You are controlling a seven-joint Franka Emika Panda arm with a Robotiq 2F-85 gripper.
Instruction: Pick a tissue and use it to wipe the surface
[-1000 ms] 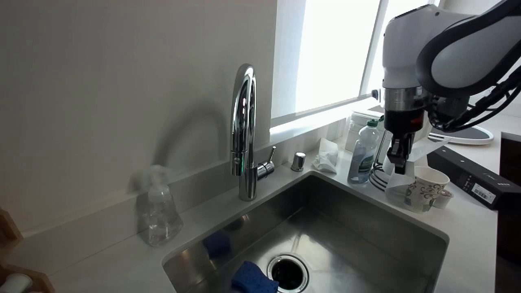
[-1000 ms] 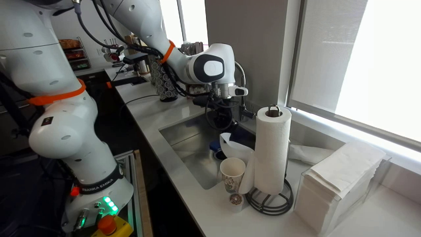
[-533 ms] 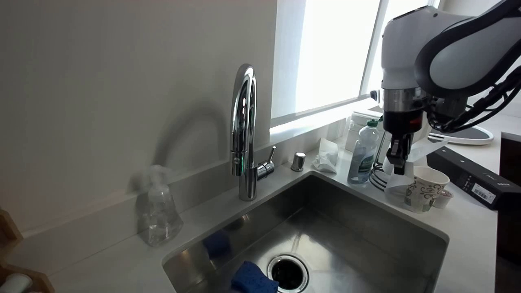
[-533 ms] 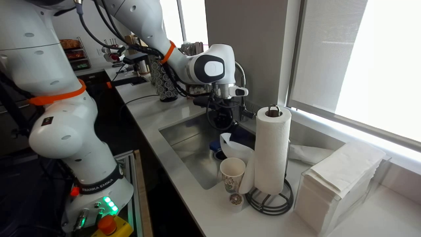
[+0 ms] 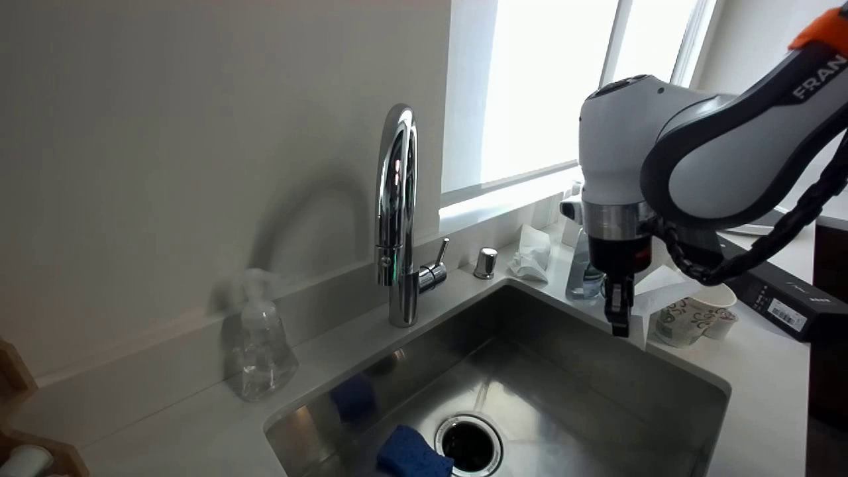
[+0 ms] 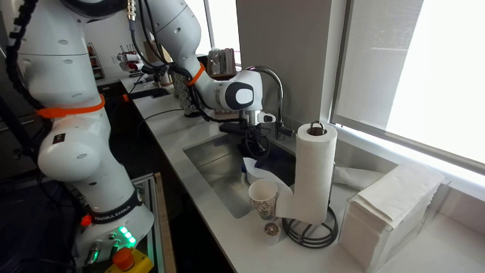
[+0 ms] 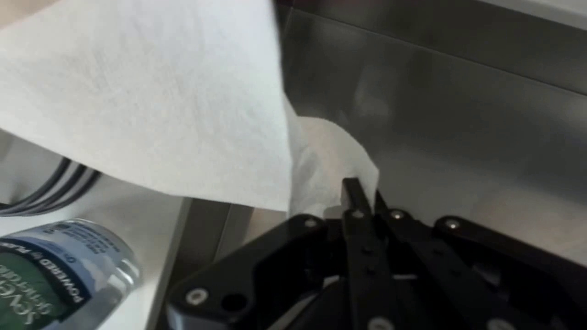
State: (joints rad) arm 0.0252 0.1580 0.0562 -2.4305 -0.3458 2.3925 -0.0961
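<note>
The tissue is a limp white paper-towel sheet that runs from the tall white roll (image 6: 314, 178) toward my gripper. It shows in both exterior views (image 5: 662, 291) (image 6: 259, 173) and fills the upper left of the wrist view (image 7: 183, 105). My gripper (image 5: 620, 323) is over the sink's edge, beside the roll and the cup. In the wrist view the fingertips (image 7: 364, 195) are closed together with the sheet's corner pinched between them. In an exterior view the arm and its cables hide the fingers, and the cup hides part of the sheet.
A paper cup (image 6: 262, 201) leans beside the sheet, with a small cup (image 6: 272, 233) by it. A soap bottle (image 7: 59, 275) stands near the roll's wire stand (image 6: 310, 240). The sink (image 5: 596, 391) holds a blue sponge (image 5: 412, 454). The faucet (image 5: 401, 199) rises behind it. A napkin holder (image 6: 394, 208) stands right.
The arm has moved down and out over the sink, away from the roll. The sheet has been drawn along with the gripper and stretches wider from the roll. The paper cup has tilted.
</note>
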